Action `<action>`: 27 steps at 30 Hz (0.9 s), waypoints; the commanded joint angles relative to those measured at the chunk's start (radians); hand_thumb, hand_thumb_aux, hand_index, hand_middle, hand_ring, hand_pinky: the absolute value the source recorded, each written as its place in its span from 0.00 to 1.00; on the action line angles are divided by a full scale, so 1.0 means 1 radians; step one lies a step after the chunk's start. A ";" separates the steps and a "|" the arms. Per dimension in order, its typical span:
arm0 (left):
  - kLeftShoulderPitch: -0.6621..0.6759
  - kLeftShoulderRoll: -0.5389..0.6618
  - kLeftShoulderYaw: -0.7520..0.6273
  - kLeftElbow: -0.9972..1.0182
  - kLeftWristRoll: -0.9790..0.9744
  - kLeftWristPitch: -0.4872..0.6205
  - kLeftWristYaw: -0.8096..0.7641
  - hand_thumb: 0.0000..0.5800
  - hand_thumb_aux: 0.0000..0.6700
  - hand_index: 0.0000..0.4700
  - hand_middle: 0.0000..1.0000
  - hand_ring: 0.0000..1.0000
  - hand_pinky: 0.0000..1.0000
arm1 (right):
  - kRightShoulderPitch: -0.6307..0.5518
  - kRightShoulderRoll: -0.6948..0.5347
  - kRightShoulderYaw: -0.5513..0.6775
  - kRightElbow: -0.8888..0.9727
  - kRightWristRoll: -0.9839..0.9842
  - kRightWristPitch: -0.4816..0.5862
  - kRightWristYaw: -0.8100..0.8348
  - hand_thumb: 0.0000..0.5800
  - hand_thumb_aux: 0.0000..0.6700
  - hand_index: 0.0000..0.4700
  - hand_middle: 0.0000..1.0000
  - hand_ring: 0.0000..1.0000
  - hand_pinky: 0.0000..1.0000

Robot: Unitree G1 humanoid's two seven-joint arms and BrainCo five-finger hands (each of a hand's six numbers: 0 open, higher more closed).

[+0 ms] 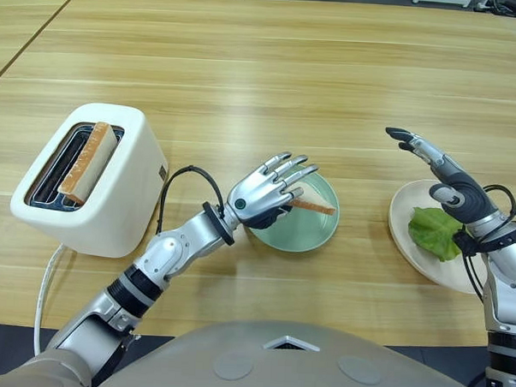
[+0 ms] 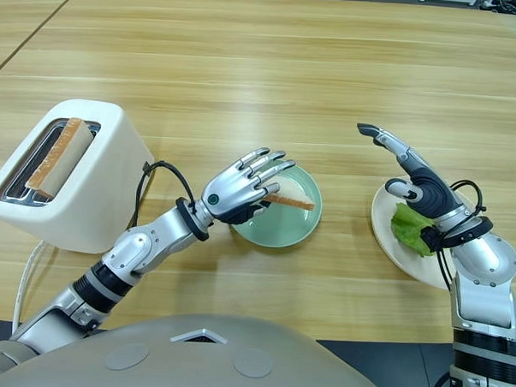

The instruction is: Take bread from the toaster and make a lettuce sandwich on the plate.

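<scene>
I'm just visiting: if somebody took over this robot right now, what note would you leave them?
Left hand: over the green plate, at one bread slice; grip unclear.
Right hand: open, empty, above the white plate with the lettuce.
Toaster: second slice still inside.
Done: first slice at the green plate. Left: lettuce, then second slice on top.

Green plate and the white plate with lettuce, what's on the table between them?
Nothing. The table is bare wood between the green plate and the white plate, as both eye views show.
</scene>
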 commanded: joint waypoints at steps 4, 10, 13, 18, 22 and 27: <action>0.098 0.051 0.006 -0.039 0.003 0.063 -0.057 0.00 0.00 0.00 0.00 0.00 0.00 | 0.077 -0.150 -0.114 0.079 -0.215 -0.099 -0.001 0.00 0.00 0.00 0.00 0.00 0.00; 0.127 0.057 0.021 -0.093 0.002 0.099 -0.069 0.00 0.00 0.00 0.00 0.00 0.00 | 0.157 -0.316 -0.174 0.315 -0.618 -0.229 -0.200 0.00 0.00 0.00 0.00 0.00 0.00; 0.137 0.062 0.049 -0.139 -0.028 0.106 -0.070 0.00 0.00 0.00 0.00 0.00 0.00 | 0.177 -0.382 -0.150 0.404 -0.760 -0.243 -0.310 0.00 0.00 0.00 0.00 0.00 0.00; 0.234 0.004 0.164 -0.259 -0.399 0.093 -0.142 0.00 0.00 0.00 0.00 0.00 0.00 | 0.120 -0.468 -0.025 0.525 -0.957 -0.198 -0.501 0.00 0.00 0.00 0.00 0.00 0.00; 0.321 -0.015 0.217 -0.344 -0.602 0.097 -0.213 0.00 0.00 0.00 0.00 0.00 0.00 | 0.064 -0.492 0.086 0.591 -1.014 -0.169 -0.582 0.00 0.00 0.00 0.00 0.00 0.00; 0.382 -0.024 0.247 -0.384 -0.675 0.096 -0.249 0.00 0.00 0.00 0.00 0.00 0.00 | 0.003 -0.495 0.202 0.633 -1.048 -0.141 -0.645 0.00 0.00 0.00 0.00 0.00 0.00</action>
